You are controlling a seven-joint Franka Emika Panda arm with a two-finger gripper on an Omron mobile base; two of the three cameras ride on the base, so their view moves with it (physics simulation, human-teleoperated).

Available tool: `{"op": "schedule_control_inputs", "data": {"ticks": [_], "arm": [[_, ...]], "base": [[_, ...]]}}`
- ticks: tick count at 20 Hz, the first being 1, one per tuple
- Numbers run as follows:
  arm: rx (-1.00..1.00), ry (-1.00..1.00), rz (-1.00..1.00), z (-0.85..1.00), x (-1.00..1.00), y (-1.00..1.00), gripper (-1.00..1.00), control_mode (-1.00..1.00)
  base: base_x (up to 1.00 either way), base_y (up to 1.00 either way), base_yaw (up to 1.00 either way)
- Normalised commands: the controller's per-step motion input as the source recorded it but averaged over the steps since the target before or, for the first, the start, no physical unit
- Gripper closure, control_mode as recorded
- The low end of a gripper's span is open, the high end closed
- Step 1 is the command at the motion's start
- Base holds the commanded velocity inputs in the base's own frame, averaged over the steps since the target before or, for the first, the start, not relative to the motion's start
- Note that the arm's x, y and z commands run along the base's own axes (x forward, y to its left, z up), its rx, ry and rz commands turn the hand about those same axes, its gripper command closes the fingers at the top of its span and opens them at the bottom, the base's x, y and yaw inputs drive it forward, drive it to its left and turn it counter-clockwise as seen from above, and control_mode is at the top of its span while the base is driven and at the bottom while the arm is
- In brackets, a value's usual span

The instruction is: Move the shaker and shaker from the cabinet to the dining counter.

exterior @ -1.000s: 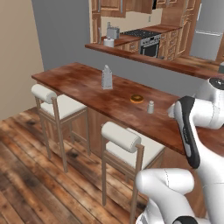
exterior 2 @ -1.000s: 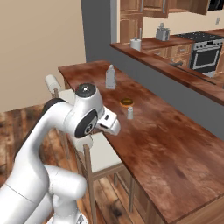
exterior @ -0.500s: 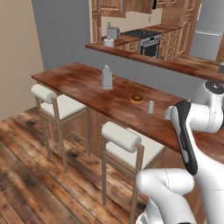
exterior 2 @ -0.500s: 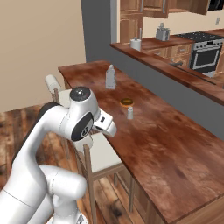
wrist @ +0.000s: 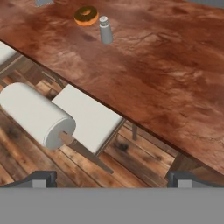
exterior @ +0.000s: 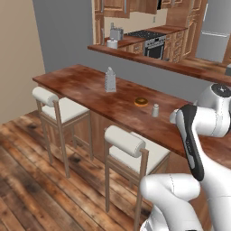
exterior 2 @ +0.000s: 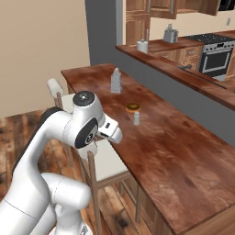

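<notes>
one shaker (exterior: pixel 155 110) stands upright on the glossy reddish-brown dining worktop (exterior: pixel 90 90), just beside a round brown donut (exterior: pixel 140 102) that lies at its 10 o'clock in the left base view. in the hand view the same shaker (wrist: pixel 105 30) sits near the top edge, with the donut (wrist: pixel 85 15) at its 11 o'clock, close to it but apart. a taller grey box grater (exterior: pixel 110 80) stands further along the worktop, well apart from both.

the tool (wrist: pixel 111 178) is spread wide, its two dark fingertips (wrist: pixel 41 178) at the bottom corners of the hand view, with nothing between them. it hangs off the near edge of the worktop, above a cream-cushioned stool (wrist: pixel 85 116) and the wooden floor (wrist: pixel 135 164), well apart from the shaker.

a second stool (exterior: pixel 58 106) stands at the worktop's far end.
</notes>
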Motion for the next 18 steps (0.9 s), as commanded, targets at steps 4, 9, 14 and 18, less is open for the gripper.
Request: {"op": "schedule_control_inputs", "data": {"ticks": [4,9,14,18], "arm": [[0.00,0.00,0.00,0.00,0.00,0.00,-1.00,1.00],[0.00,0.00,0.00,0.00,0.00,0.00,-1.00,1.00],[0.00,0.00,0.00,0.00,0.00,0.00,-1.00,1.00],[0.00,0.00,0.00,0.00,0.00,0.00,-1.00,1.00]], "base": [[0.00,0.00,0.00],[0.00,0.00,0.00],[0.00,0.00,0.00],[-0.27,-0.06,-0.03]]}}
